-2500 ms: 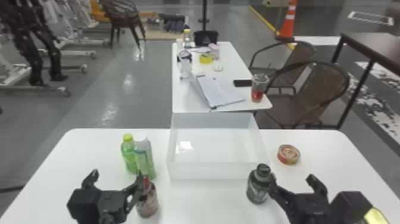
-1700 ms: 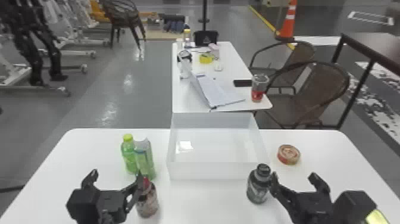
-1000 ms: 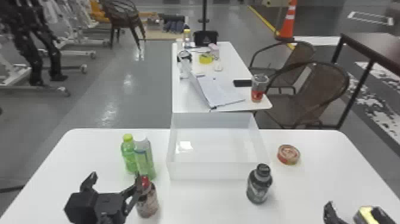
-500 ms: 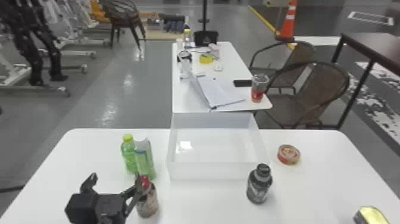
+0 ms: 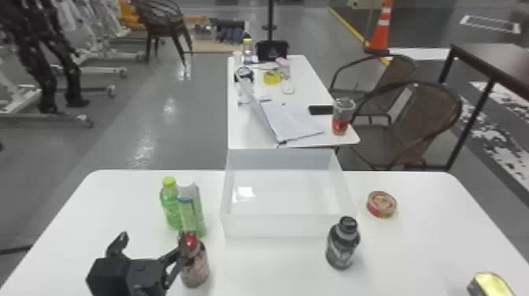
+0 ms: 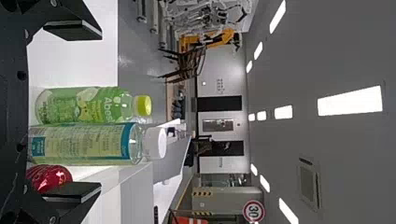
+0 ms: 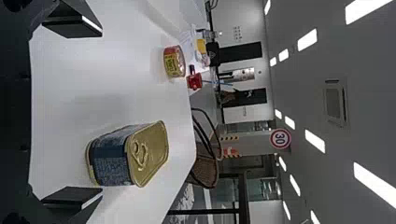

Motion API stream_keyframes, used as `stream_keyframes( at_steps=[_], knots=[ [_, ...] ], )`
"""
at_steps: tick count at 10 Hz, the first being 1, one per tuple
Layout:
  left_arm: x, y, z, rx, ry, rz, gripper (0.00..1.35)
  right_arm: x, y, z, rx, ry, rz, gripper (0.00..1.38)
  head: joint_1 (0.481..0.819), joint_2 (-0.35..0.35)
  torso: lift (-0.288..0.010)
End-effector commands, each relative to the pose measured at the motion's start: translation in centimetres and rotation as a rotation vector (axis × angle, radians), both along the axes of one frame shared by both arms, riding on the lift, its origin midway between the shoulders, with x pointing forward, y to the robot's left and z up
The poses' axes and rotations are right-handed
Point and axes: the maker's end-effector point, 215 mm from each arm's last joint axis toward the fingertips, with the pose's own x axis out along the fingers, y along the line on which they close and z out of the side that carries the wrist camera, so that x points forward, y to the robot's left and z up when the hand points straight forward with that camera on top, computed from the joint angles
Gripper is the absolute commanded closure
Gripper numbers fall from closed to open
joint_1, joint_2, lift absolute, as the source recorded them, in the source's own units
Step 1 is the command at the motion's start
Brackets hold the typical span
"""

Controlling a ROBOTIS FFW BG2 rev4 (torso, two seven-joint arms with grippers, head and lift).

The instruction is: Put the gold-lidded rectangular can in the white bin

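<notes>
My left gripper (image 5: 151, 252) stands open at the table's front left, one finger against the red-capped bottle (image 5: 195, 263). In the left wrist view the same gripper (image 6: 72, 112) has its fingers wide apart. The gold-lidded rectangular can (image 5: 490, 284) is at the table's front right corner area. In the right wrist view my right gripper (image 7: 72, 112) is open, with the can (image 7: 128, 156) standing a little beyond its fingertips, nearer one finger, and nothing held. The white bin (image 5: 291, 226) stands at the table's middle and has nothing inside.
Two green bottles (image 5: 191, 210) stand left of the bin. A dark bottle (image 5: 342, 246) is by the bin's front right corner, and a round flat tin (image 5: 381, 204) lies right of the bin. A second table (image 5: 252, 134) with papers adjoins behind.
My right gripper has drawn away from beside the dark bottle toward the lower right and out of the head view. The left arm has barely moved.
</notes>
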Motion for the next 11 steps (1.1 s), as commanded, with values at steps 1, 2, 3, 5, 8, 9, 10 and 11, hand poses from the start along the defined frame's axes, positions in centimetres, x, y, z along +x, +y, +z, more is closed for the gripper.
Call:
stream_keyframes(
  at_steps=[1, 2, 3, 5, 8, 9, 10, 11],
  knots=[
    [-0.1, 0.0, -0.4, -0.002, 0.009, 0.002, 0.16, -0.6, -1.5, 0.4, -0.046, 0.008, -0.013, 0.1, 0.549, 0.0, -0.1],
    [-0.1, 0.1, -0.5, -0.004, 0.01, 0.001, 0.16, -1.1, -3.5, 0.7, -0.092, 0.019, -0.038, 0.1, 0.549, 0.0, -0.1],
    [-0.1, 0.2, -0.5, -0.006, 0.01, 0.004, 0.16, -1.7, -5.5, 0.8, -0.114, 0.021, -0.072, 0.1, 0.549, 0.0, -0.1],
    [-0.2, 0.1, -0.7, -0.01, 0.015, 0.003, 0.16, -1.8, -6.8, 0.1, -0.079, 0.013, -0.114, 0.1, 0.549, 0.0, -0.1],
    [-0.2, 0.0, -0.9, -0.017, 0.018, 0.003, 0.16, 0.3, -5.8, -0.7, -0.024, -0.008, -0.082, 0.1, 0.549, 0.0, -0.1],
    [-0.3, 0.2, -1.0, -0.018, 0.019, 0.004, 0.16, 1.6, -5.1, -0.8, -0.01, -0.015, -0.057, 0.1, 0.549, 0.0, -0.1],
    [-0.3, 0.0, -1.0, -0.018, 0.021, 0.0, 0.16, 3.2, -5.0, 0.1, -0.005, -0.041, -0.056, 0.1, 0.549, 0.0, -0.1],
    [-0.3, 0.2, -1.1, -0.021, 0.021, 0.001, 0.16, 4.0, -4.9, 0.1, -0.001, -0.047, -0.056, 0.1, 0.549, 0.0, -0.1]
  ],
)
